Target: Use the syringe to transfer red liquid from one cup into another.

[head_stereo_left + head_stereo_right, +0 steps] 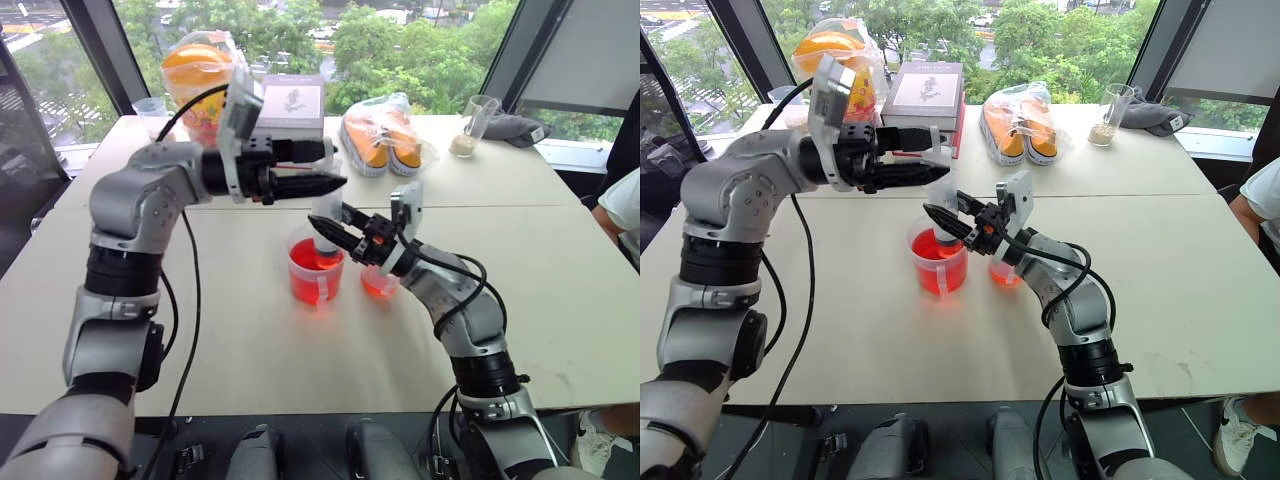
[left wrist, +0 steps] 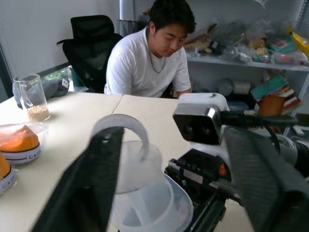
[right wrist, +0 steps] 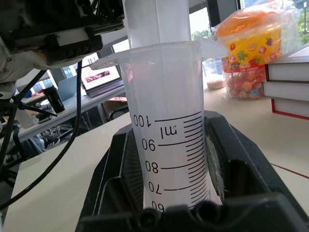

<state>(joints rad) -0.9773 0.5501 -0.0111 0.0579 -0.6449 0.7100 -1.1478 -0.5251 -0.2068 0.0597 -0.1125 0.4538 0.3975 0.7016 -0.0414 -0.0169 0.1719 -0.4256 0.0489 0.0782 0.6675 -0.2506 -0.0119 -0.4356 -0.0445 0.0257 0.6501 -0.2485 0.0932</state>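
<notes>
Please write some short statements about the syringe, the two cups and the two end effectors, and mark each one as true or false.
1. The right end effector is shut on the syringe. True.
2. The syringe stands upright with its lower end in the larger cup. True.
3. The larger cup is empty. False: it holds red liquid.
4. The left end effector is closed around the plunger. False: its fingers stand open on either side of the plunger top.
5. The smaller cup stands beside the larger cup, on the robot's right. True.
</notes>
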